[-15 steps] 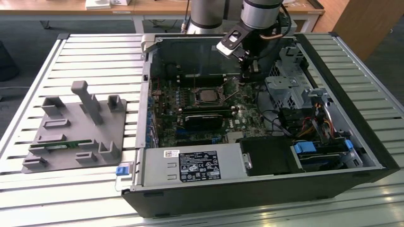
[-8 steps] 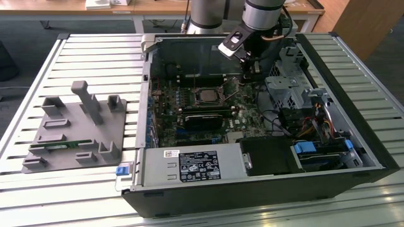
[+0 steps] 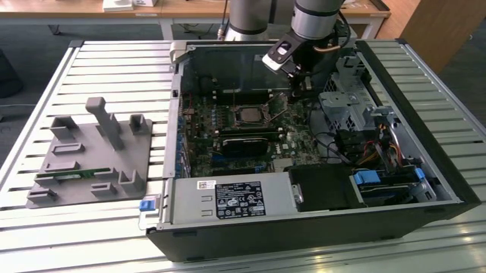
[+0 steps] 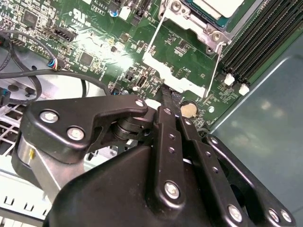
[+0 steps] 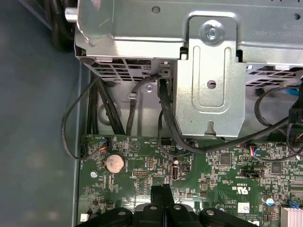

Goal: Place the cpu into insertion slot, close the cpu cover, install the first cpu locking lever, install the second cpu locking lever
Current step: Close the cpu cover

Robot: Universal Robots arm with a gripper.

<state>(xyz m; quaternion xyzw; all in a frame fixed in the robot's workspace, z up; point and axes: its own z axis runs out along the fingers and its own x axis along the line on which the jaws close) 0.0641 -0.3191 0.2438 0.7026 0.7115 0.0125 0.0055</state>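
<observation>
Gripper (image 5: 163, 193) jaws looked shut & empty, tips just beside the thin locking lever (image 4: 216, 66); a slip could've scraped the mobo (image 4: 94, 42), leaving the cpu (image 4: 218, 5) unclamped.

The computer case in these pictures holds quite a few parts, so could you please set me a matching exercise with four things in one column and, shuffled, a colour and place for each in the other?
Things:
1. coin battery
2. fixture
3. end effector
4. chip

Colour and place:
A. grey, on the slatted table outside the case
B. pale and flat, in the socket
C. round and silver, on the green board
D. black, inside the case, close to the board

Pairs: 1-C; 2-A; 3-D; 4-B
</observation>
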